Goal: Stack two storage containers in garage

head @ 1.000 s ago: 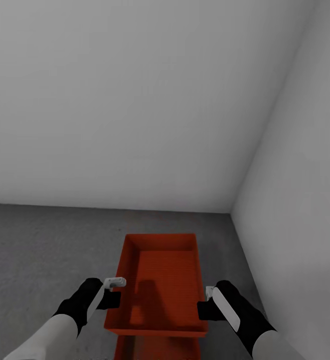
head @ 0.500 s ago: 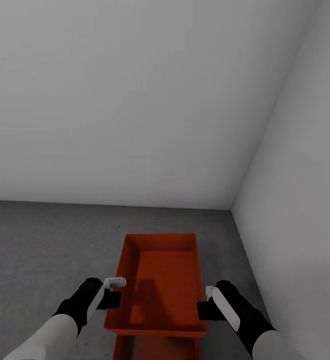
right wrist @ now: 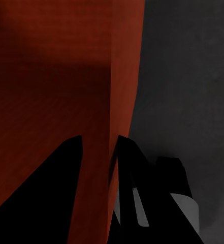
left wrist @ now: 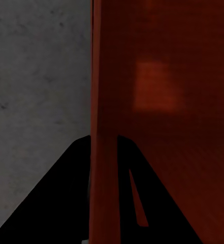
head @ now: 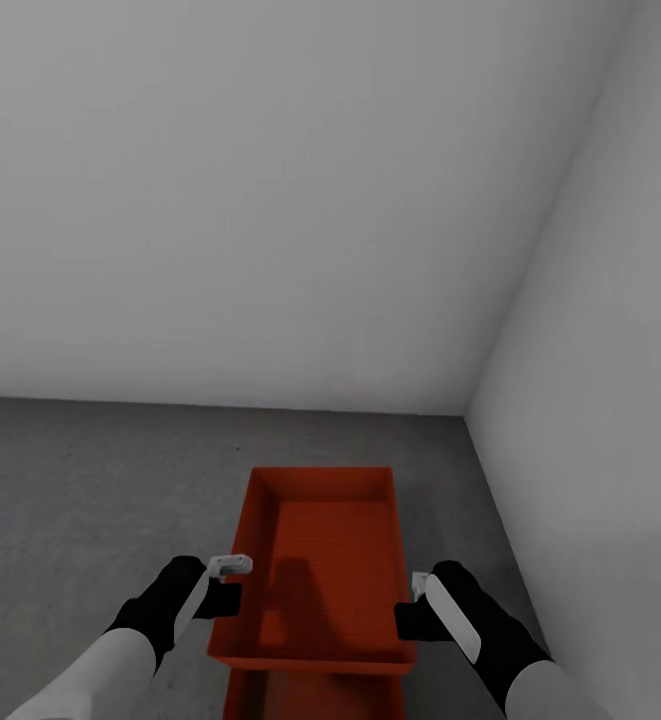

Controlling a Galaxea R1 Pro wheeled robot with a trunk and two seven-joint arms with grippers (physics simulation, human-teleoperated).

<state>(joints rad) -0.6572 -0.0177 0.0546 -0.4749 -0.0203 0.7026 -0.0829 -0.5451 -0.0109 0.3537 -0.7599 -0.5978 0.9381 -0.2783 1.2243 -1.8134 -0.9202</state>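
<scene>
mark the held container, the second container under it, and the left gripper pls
held container (head: 325, 560): head view, on its ribbed inside bottom.
second container (head: 315, 698): head view, on the strip showing below the held one's near wall.
left gripper (head: 232, 590): head view, at the fingertips by the container's left wall.

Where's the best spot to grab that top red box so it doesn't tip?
By its two long side walls, one gripper from each side. The upper container is open-topped with thin walls, so the left gripper and right gripper each straddle a rim, keeping it level.
</scene>
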